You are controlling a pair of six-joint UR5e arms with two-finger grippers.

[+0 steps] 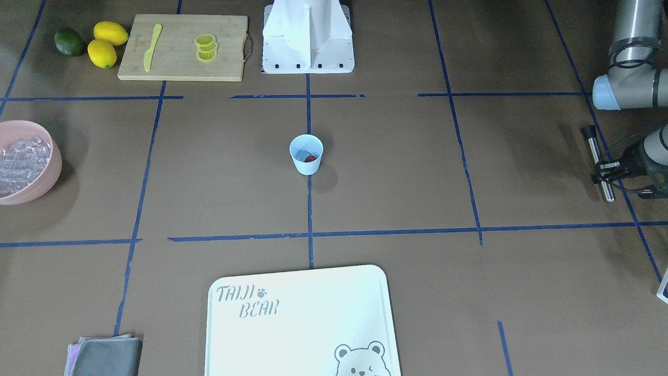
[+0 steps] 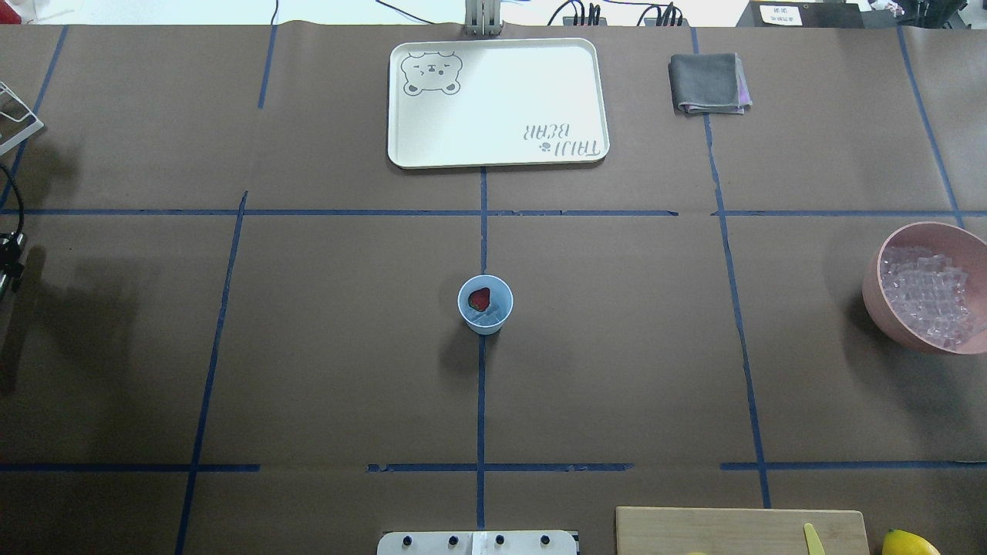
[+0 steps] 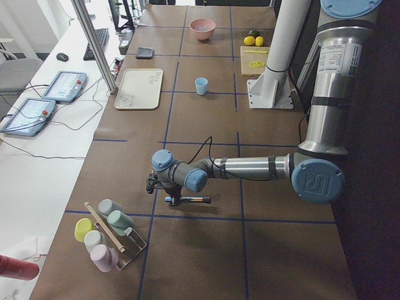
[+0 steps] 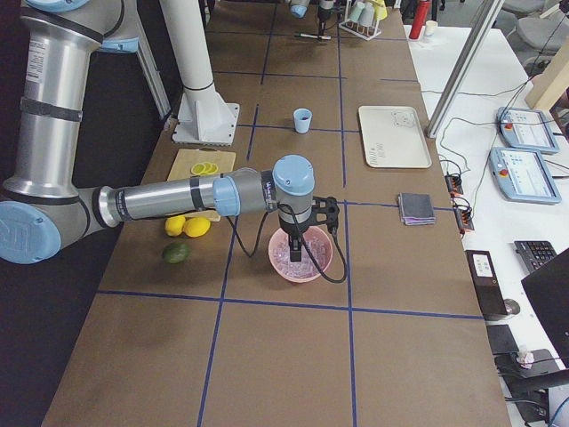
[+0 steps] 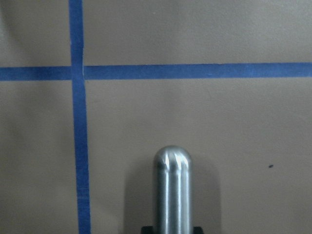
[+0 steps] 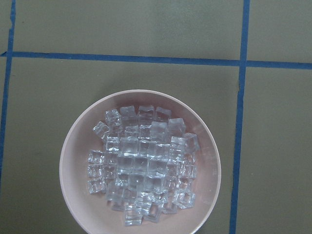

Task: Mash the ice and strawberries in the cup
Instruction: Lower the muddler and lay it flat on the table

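Note:
The light blue cup (image 2: 485, 304) stands at the table's middle, with a red strawberry (image 2: 480, 298) and clear ice (image 2: 495, 311) inside. More ice (image 6: 141, 165) fills the pink bowl (image 6: 73, 146) at the table's right end. My left gripper (image 1: 607, 171) hovers far off at the left end, shut on a metal muddler (image 1: 598, 163) held level above the table; its rounded tip (image 5: 172, 165) shows in the left wrist view. My right gripper (image 4: 295, 252) hangs over the pink bowl (image 4: 300, 258); whether it is open or shut I cannot tell.
A white bear tray (image 2: 497, 104) and a folded grey cloth (image 2: 708, 83) lie on the far side. Near the base sits a wooden board (image 1: 182, 68) with a yellow knife (image 1: 151, 47) and lemon slices (image 1: 205, 48), beside two lemons (image 1: 107, 44) and an avocado (image 1: 69, 42). A cup rack (image 3: 106, 234) stands at the left end.

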